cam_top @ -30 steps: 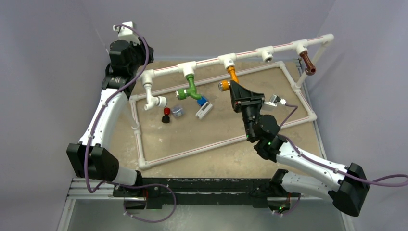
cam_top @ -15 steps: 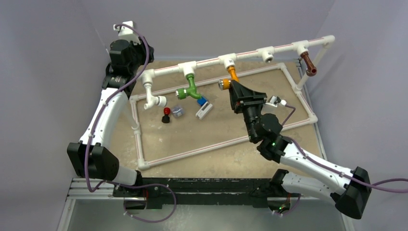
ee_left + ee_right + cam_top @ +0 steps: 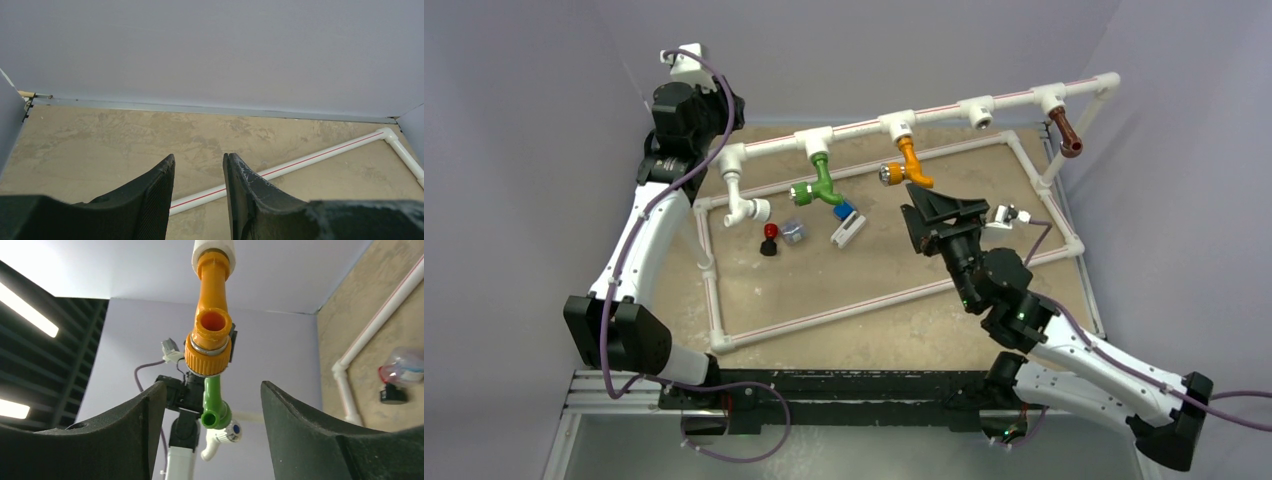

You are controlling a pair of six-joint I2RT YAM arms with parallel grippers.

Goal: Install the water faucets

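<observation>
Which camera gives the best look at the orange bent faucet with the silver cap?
The right wrist view: the orange bent plastic faucet appears close up, open mouth facing the lens, stem in the white pipe socket. The top external view shows it small and distant. The left wrist view misses it.

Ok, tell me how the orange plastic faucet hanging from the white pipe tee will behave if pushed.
The orange plastic faucet looks rigid, so it probably won't flex. Held only at the white pipe tee, it may swivel there. Its ribbed collar should resist slipping.
</observation>
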